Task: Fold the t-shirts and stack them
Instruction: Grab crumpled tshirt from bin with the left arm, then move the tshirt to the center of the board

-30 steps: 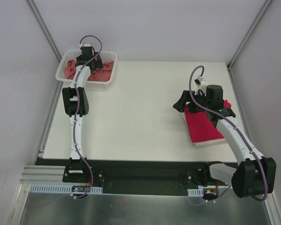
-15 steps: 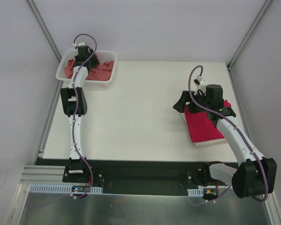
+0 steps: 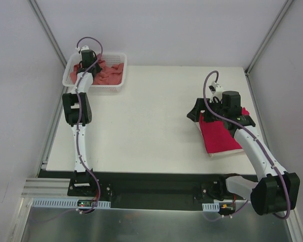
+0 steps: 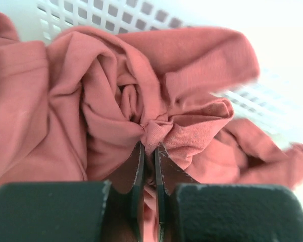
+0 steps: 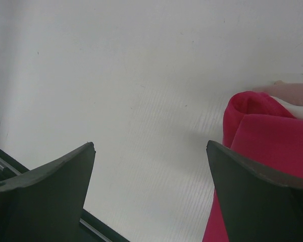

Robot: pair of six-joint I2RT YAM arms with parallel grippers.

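- My left gripper (image 4: 147, 147) is clamped on a bunched pinch of the salmon-pink t-shirt (image 4: 86, 106). Its two fingers nearly meet, with the fabric nipped between them.
- That shirt lies crumpled inside the white mesh basket (image 4: 116, 11), with folds spilling out around the pinch.
- From above, the basket sits at the far left corner of the table (image 3: 151, 116), and my left arm stretches straight out to it.
- My right gripper (image 5: 150, 147) is spread wide with nothing held, and bare tabletop shows in the gap.
- The crimson t-shirt (image 5: 265, 136) lies just beside the right-hand finger; I cannot tell whether they touch.
- In the overhead view that shirt is a flat folded rectangle near the table's right edge. My right gripper is over its far end, well apart from the basket.
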